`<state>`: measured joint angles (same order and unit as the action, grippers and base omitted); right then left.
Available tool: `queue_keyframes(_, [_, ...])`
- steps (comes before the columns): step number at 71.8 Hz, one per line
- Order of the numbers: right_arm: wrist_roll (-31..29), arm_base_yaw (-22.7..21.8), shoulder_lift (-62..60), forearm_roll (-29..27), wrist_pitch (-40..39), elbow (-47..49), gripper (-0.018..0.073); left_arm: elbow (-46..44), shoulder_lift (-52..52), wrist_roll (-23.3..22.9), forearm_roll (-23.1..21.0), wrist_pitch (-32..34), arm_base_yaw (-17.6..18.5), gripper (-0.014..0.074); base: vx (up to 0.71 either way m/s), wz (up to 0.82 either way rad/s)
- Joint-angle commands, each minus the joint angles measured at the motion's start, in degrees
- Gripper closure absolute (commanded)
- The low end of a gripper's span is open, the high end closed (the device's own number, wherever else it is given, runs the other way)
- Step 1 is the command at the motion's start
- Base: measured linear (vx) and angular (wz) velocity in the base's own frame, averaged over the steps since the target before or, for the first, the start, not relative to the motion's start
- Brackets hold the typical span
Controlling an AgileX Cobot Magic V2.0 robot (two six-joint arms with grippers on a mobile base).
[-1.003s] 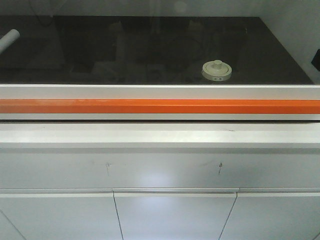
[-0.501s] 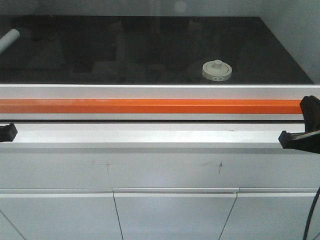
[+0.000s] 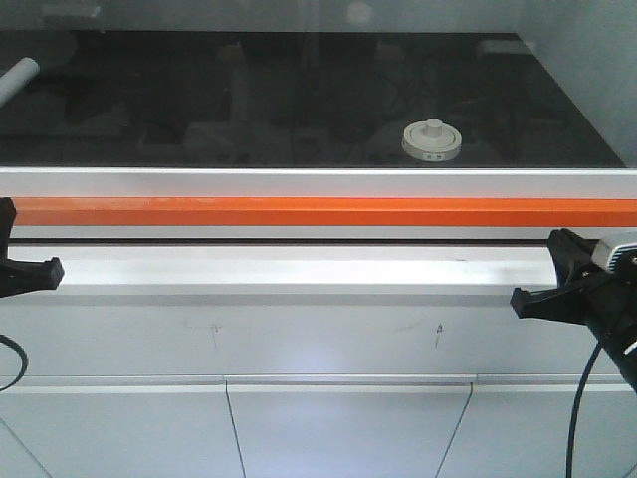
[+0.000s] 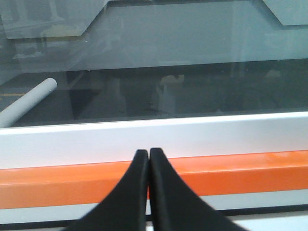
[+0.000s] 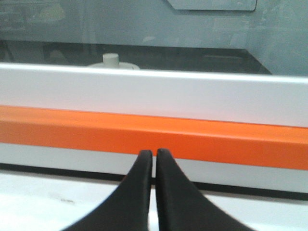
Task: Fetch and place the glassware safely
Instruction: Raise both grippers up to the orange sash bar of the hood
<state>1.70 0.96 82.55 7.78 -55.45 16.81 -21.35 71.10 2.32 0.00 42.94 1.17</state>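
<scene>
A low, round cream-white disc was seen lying flat on the dark bench [image 3: 149, 70], right of the middle and close to its near edge. It had a central knob pointing up and small dark marks along the rim. A white tube [image 3: 17, 80] was seen lying at the far left of the bench, well apart from the disc.

Along the near edge of the bench a white rail [image 3: 318, 182] was found, with an orange strip [image 3: 318, 211] just below it and a white ledge [image 3: 299, 269] nearer still. Cabinet doors [image 3: 348, 428] were seen under the ledge.

The left gripper [image 4: 148, 153] was held at the left end of the ledge, clenched on nothing, with its black fingers pressed together. The right gripper [image 5: 154, 154] was held at the right end of the ledge, its fingers likewise drawn together with only a hairline between the tips and nothing grasped. Both were on the near side of the orange strip, well apart from the disc. From the right wrist view only the knob and the top of the disc were visible above the rail.
</scene>
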Motion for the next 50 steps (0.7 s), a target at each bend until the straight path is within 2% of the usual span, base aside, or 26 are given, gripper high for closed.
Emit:
queue_keyframes(1, [-0.98, -0.06, 1.84, 0.16, -7.65, 1.16, 0.0563, -1.16, -0.33, -0.45, -0.57, 5.65, 0.35, 0.0603, 0.00, 0.00])
queue_keyframes(23, [-1.23, -0.06, 10.05, -0.02, -13.83, 1.96, 0.0563, -1.16, -0.32, -0.45, -0.57, 6.10, 0.35, 0.0603, 0.00, 0.00])
queue_keyframes(50, [-1.23, -0.06, 14.04, -0.02, -12.76, 6.98, 0.0563, -1.16, -0.32, -0.45, -0.57, 6.10, 0.35, 0.0603, 0.00, 0.00])
